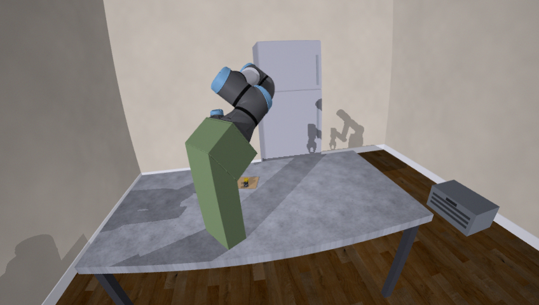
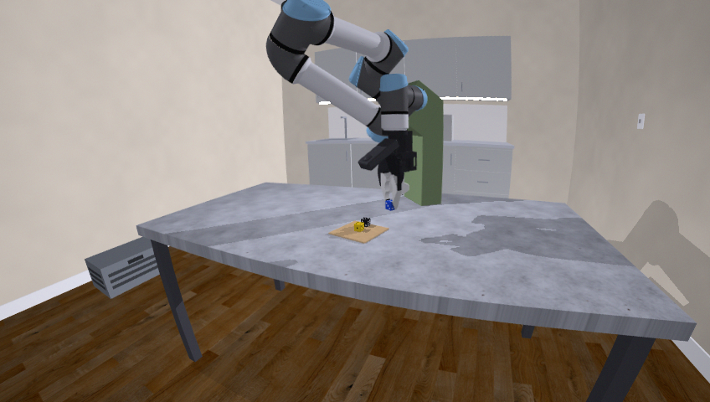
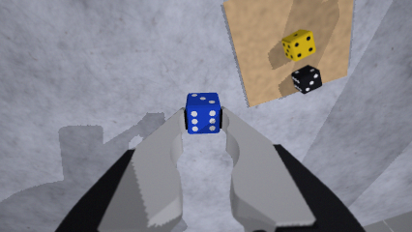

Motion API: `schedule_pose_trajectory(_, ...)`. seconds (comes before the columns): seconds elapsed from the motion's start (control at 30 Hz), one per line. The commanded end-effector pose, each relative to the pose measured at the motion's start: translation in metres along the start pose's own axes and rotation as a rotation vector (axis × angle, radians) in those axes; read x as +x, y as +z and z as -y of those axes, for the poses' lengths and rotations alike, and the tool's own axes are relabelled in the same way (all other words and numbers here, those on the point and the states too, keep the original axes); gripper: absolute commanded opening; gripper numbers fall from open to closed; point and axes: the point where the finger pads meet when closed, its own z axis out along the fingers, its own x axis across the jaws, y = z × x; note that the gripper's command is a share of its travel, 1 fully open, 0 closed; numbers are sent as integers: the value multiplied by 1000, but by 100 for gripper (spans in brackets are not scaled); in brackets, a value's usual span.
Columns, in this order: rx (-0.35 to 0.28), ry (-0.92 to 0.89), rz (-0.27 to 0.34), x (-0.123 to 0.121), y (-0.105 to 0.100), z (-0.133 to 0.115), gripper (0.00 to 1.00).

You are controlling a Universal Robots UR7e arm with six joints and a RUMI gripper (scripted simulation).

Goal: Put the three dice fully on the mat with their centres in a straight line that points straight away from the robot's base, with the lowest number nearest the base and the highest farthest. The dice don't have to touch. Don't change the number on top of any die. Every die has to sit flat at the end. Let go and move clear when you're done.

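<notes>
My gripper (image 3: 202,108) is shut on a blue die (image 3: 203,112) and holds it above the grey table, off the mat; it also shows in the exterior view (image 2: 389,204). The tan mat lies up and to the right in the wrist view. On it sit a yellow die (image 3: 299,44) and a black die (image 3: 307,79), close to each other, the black one at the mat's edge. In the exterior view the mat (image 2: 358,233) lies in front of the gripper, with the yellow die (image 2: 357,226) and the black die (image 2: 366,221) on it. In the top view the green block hides the gripper.
A tall green block (image 1: 219,181) stands on the table by the arm, close behind the gripper in the exterior view (image 2: 427,149). A grey box (image 1: 462,206) sits on the floor beside the table. A fridge (image 1: 289,98) stands by the far wall.
</notes>
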Motion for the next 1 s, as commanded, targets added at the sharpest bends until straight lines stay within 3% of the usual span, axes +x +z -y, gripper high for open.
schedule_pose_trajectory(0.0, -1, -120, 11, 21, -1, 22, 6)
schedule_pose_trajectory(0.3, 9, -363, 8, 68, -6, 60, 6)
schedule_pose_trajectory(0.63, 17, -474, 3, 90, -10, 74, 6)
schedule_pose_trajectory(0.97, 18, -487, 3, 92, -10, 76, 6)
